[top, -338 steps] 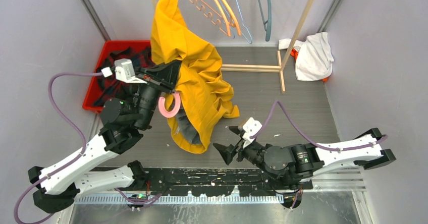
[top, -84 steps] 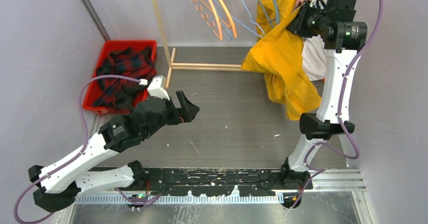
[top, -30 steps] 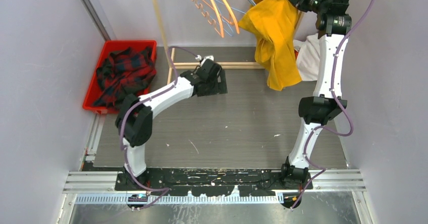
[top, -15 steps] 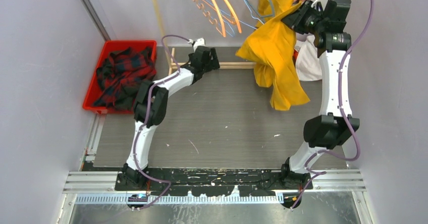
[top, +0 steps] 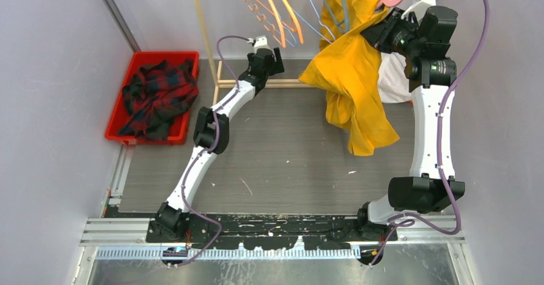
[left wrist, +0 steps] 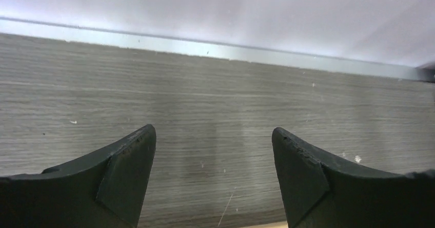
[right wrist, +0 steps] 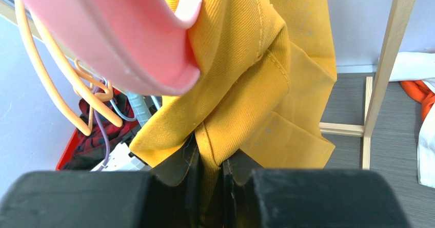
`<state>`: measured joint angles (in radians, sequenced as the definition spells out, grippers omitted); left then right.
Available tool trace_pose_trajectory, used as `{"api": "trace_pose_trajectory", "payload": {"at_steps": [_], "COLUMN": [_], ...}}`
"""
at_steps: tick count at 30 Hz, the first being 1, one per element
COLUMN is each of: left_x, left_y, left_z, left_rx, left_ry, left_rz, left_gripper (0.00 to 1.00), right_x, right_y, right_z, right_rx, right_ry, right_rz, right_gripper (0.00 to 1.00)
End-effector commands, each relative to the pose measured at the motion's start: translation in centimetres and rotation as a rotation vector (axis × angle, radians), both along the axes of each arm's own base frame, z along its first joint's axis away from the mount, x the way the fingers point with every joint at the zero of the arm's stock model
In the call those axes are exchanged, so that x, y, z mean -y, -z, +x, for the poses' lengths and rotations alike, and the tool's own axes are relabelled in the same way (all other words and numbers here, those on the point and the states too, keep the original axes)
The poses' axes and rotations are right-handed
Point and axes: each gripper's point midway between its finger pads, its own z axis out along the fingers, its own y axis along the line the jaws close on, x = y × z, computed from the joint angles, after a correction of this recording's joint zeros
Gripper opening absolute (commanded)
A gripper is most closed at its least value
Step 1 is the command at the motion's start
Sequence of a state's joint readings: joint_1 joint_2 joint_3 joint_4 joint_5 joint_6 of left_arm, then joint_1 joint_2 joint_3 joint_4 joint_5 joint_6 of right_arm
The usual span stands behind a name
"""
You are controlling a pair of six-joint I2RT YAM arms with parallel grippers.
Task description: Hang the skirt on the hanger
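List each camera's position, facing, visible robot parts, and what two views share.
Top external: above and behind the bases, looking down on the table; both arms show, left end effector open, right end effector shut on the yellow skirt.
Left wrist: on the left arm, facing low across the table toward the wall; its spread fingers show.
Right wrist: on the right arm, facing the skirt fold and pink hanger; its closed fingers show.
Shared: top and right wrist both show skirt, pink hanger, red bin.

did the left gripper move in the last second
Yes. The left gripper has moved away from the arm bases: a second ago it was just short of the wooden base bar, now it lies beyond it, nearer the back wall.
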<state>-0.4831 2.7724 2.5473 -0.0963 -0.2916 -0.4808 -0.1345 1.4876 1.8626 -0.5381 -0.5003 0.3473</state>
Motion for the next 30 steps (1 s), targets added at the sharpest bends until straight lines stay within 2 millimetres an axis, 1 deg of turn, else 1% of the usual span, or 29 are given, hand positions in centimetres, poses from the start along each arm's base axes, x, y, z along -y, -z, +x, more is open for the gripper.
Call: {"api": "trace_pose_trajectory", "payload": {"at_steps": [1,4,7,9,13,14,18,22,25,28,30], "left_x": [0.1,0.1,0.8,1.3,1.9,1.9,1.9,2.0,2.2,2.2,2.0], "left_y": [0.8,3.0,4.8,5.5,5.8,5.9,6.5,6.8,7.0,7.8,8.5], "left_z": [-0.7,-2.2,-4.0,-4.9,-6.4,-6.9,-9.0,-11.6,-13.5,-15.4,-17.1], "left_rx": [-0.061,-0.14,-0.207,-0.237,-0.276,-0.294,-0.356,-0.37,-0.382,-0.405,-0.425], "left_ry": [0.027,0.053,0.094,0.123,0.172,0.182,0.213,0.236,0.254,0.269,0.279], "left_rz": [0.046,0.073,0.112,0.133,0.155,0.158,0.142,0.151,0.163,0.166,0.172], "left_gripper": [0.82,0.81,0.79,0.78,0.77,0.77,0.75,0.74,0.74,0.73,0.72], "right_x": [-0.4,-0.3,-0.2,-0.3,-0.2,-0.2,-0.4,-0.9,-1.1,-0.9,-0.8], "right_y": [-6.8,-7.2,-7.5,-7.7,-8.0,-8.3,-8.5,-8.6,-9.2,-9.7,-10.2], "right_z": [-1.4,-1.8,-2.3,-2.7,-3.5,-3.6,-4.1,-4.6,-4.7,-4.3,-4.1], "right_rx": [0.24,0.243,0.246,0.25,0.245,0.249,0.244,0.247,0.259,0.27,0.28], "right_ry": [-0.013,-0.008,-0.001,-0.001,0.002,-0.001,-0.014,-0.05,-0.058,-0.055,-0.049], "right_rz": [-0.022,-0.032,-0.045,-0.055,-0.085,-0.093,-0.112,-0.115,-0.12,-0.127,-0.128], "right_gripper": [0.01,0.01,0.01,0.01,0.01,0.01,0.01,0.01,0.01,0.01,0.01]}}
